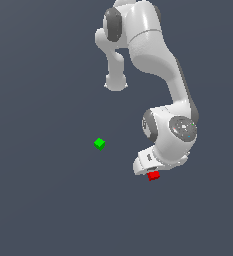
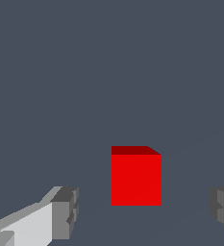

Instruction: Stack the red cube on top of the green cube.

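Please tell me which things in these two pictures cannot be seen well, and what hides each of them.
- Pincer, exterior view: its fingers are hidden under the arm's own wrist.
- Fingers, wrist view: cut off by the picture's edges; only the tips show, apart from the red cube.
- Red cube, exterior view: partly covered by the wrist.
- Green cube: outside the wrist view; very small in the exterior view.

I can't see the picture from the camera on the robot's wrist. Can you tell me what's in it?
A bright red cube sits on a plain dark grey floor, between the two grey fingers of the open gripper. Neither finger touches it. Nothing else shows in this view.
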Robot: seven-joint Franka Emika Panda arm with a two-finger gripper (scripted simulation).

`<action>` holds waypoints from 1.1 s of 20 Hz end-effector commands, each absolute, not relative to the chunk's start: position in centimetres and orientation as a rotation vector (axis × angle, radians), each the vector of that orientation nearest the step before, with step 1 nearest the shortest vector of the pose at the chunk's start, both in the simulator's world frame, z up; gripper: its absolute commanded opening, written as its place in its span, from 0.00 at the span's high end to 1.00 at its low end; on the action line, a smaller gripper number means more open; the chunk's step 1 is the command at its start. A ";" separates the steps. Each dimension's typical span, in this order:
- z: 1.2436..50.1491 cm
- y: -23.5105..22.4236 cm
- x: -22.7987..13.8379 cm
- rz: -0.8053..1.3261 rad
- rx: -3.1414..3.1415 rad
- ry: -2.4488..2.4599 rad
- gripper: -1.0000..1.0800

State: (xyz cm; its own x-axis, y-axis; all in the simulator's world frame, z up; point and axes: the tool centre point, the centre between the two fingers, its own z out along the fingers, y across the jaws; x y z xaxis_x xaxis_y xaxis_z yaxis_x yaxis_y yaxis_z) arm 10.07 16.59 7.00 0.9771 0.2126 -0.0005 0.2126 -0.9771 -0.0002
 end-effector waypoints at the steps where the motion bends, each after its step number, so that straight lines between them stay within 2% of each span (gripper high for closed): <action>1: 7.0 16.6 10.2 0.000 -3.124 -0.337 0.04; 6: 6.4 16.6 10.1 0.001 -3.123 -0.337 0.04; 15: 2.2 16.6 10.0 0.000 -3.124 -0.337 0.04; 21: 2.0 16.6 10.2 0.000 -3.124 -0.337 0.04; 22: 2.0 16.6 10.2 0.000 -3.124 -0.337 1.00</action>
State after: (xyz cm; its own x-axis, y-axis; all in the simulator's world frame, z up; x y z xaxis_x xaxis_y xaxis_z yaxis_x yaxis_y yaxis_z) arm 10.12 16.63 1.93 0.9770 0.2134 -0.0010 0.2134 -0.9770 0.0001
